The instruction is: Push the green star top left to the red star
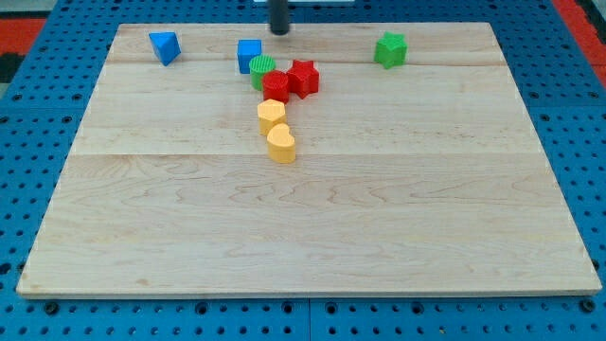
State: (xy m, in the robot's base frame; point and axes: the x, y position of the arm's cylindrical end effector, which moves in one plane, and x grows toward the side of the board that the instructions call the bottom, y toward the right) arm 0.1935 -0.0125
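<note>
The green star (389, 49) sits near the view's top right of the wooden board (303, 218). The red star (303, 77) lies left of it, near the top middle, touching a red round block (276, 86). My tip (279, 30) is at the view's top edge, above and a little left of the red star, far left of the green star, touching no block.
A green round block (260, 68) and a blue cube (249, 54) sit just left of the red blocks. A blue block (165, 46) lies at the top left. Two yellow blocks (272, 115) (281, 144) lie below the red round block.
</note>
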